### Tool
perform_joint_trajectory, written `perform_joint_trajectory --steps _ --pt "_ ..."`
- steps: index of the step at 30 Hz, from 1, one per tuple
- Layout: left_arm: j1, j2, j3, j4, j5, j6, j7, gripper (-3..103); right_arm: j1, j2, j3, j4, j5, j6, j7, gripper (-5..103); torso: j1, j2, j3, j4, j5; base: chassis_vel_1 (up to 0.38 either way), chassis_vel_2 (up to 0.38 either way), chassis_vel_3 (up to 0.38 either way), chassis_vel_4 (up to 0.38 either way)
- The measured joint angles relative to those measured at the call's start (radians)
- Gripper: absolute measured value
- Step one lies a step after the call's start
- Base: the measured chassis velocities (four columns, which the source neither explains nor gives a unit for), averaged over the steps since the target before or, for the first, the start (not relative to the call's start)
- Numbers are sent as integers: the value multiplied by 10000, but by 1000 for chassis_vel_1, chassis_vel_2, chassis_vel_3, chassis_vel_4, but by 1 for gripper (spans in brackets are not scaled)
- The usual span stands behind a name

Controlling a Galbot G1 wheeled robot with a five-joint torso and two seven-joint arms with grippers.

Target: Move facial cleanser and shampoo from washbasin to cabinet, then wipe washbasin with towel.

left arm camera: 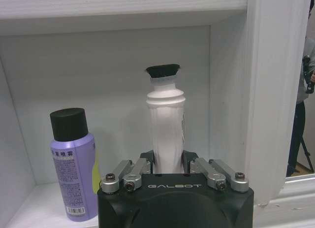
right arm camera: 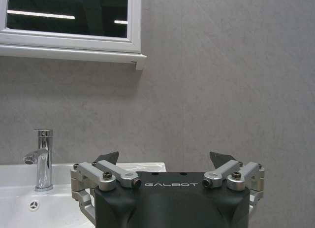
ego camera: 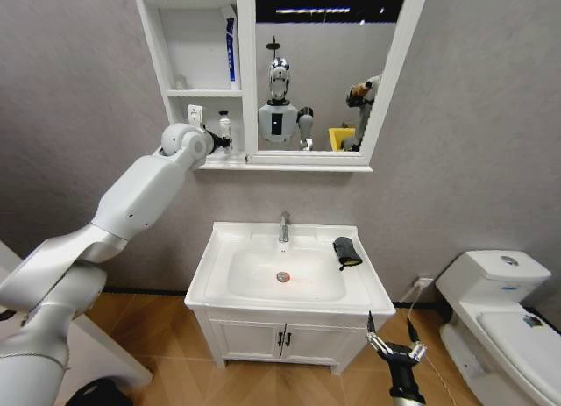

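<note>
In the cabinet (ego camera: 197, 68), left pincer (left arm camera: 167, 164) grips white bottle (left arm camera: 166, 124).

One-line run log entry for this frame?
left end effector: shut on white bottle, cabinet bottom shelf | right end effector: open, low | towel: on washbasin

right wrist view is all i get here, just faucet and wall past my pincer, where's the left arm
Observer: The left pincer is up in the lowest compartment of the tall white shelf cabinet, shut on a white ribbed bottle with a black cap.
Operator: anything else in that compartment
Observer: A lilac spray can with a black cap stands upright beside the bottle.
Operator: towel still on the basin
Observer: Yes, the small dark folded towel with a yellowish-green edge lies on the white ceramic washbasin rim, on the robot's right of the chrome faucet.
</note>
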Motion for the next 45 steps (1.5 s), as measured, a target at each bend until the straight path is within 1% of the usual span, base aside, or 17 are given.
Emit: perform_joint_trajectory --steps 5,17,20,23,27,29,30,32,33,36,37,39,40,42,43,44,45 --pt "53 -201 -33 380 547 -234 177 27 0 80 -6 -1 6 0 7 100 0 0 0 1 -1 0 0 0 0" --pt "645 -237 -435 123 1097 -708 58 70 37 91 -28 -115 13 15 21 100 1 1 0 -2 -2 0 0 0 0" --pt "1071 70 -618 -697 1473 -1022 -135 80 46 113 -98 -157 -29 19 23 100 0 1 0 -3 -2 0 0 0 0" --pt "1941 795 -948 -2633 1629 -1299 -630 96 76 146 -184 -180 -140 10 23 100 0 2 -1 0 -1 0 0 0 0" --pt "2817 1445 -1393 -4023 1768 -1655 -748 100 92 151 -224 -181 -176 -60 18 100 -1 2 -1 -3 0 0 0 0 0" --pt "4175 2149 -2127 -5525 1784 -2117 -764 100 96 132 -241 -140 -227 -155 0 100 -1 2 -1 0 -5 0 0 0 0" --pt "4175 2149 -2127 -5525 1784 -2117 -764 100 96 132 -241 -140 -227 -155 0 100 -1 2 -1 0 -5 0 0 0 0" --pt "6002 2885 -3197 -7158 1820 -2540 -746 100 65 88 -231 -44 -237 -292 -16 100 -1 2 -2 0 -3 0 0 0 0" --pt "6002 2885 -3197 -7158 1820 -2540 -746 100 65 88 -231 -44 -237 -292 -16 100 -1 2 -2 0 -3 0 0 0 0" --pt "9539 3808 -5037 -8834 2569 -2752 -780 100 -12 -58 -224 65 -170 -648 -119 100 -2 2 -2 1 -11 0 0 0 0" --pt "9539 3808 -5037 -8834 2569 -2752 -780 100 -12 -58 -224 65 -170 -648 -119 100 -2 2 -2 1 -11 0 0 0 0" --pt "12654 3604 -7172 -9942 3950 -3043 -588 100 -40 -226 -258 270 69 -1407 -263 100 -4 3 -4 3 1 0 0 0 0" --pt "12654 3604 -7172 -9942 3950 -3043 -588 100 -40 -226 -258 270 69 -1407 -263 100 -4 3 -4 3 1 0 0 0 0" --pt "15758 2536 -8862 -10687 5817 -3672 -17 100 41 -448 -264 526 386 -2171 -382 100 -3 3 -3 -4 -5 0 0 0 0" --pt "15758 2536 -8862 -10687 5817 -3672 -17 100 41 -448 -264 526 386 -2171 -382 100 -3 3 -3 -4 -5 0 0 0 0" --pt "17658 1420 -9950 -10915 7028 -4276 598 100 180 -643 -233 671 607 -2558 -440 100 -4 3 -2 6 -4 0 0 0 0" --pt "17658 1420 -9950 -10915 7028 -4276 598 100 180 -643 -233 671 607 -2558 -440 100 -4 3 -2 6 -4 0 0 0 0"
